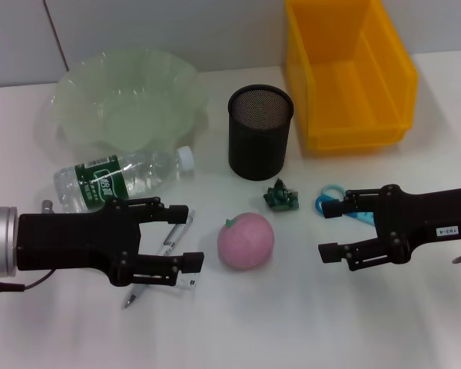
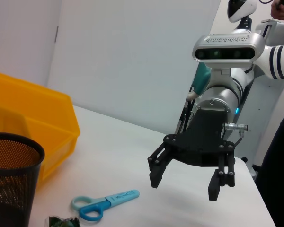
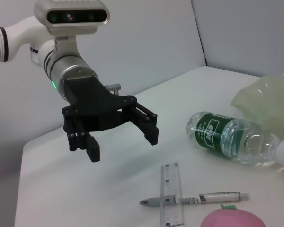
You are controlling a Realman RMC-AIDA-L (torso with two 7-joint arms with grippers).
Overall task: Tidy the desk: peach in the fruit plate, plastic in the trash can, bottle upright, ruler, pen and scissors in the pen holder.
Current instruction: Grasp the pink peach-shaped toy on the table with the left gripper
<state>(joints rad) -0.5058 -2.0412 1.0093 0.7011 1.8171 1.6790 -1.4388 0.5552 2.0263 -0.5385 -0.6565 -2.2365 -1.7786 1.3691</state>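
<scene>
A pink peach (image 1: 246,241) lies mid-table between both grippers. My left gripper (image 1: 186,238) is open and empty, hovering over the pen (image 1: 167,247) and the mostly hidden ruler; the right wrist view shows this gripper (image 3: 123,145), the ruler (image 3: 173,198) and the pen (image 3: 199,198) crossed on it. The bottle (image 1: 123,178) lies on its side by the green fruit plate (image 1: 127,96). My right gripper (image 1: 325,231) is open and empty beside the blue scissors (image 1: 334,201). Crumpled green plastic (image 1: 281,197) lies before the black mesh pen holder (image 1: 260,131).
A yellow bin (image 1: 346,73) stands at the back right, next to the pen holder. The left wrist view shows my right gripper (image 2: 184,186), the scissors (image 2: 104,203), the pen holder (image 2: 12,175) and the bin (image 2: 38,123).
</scene>
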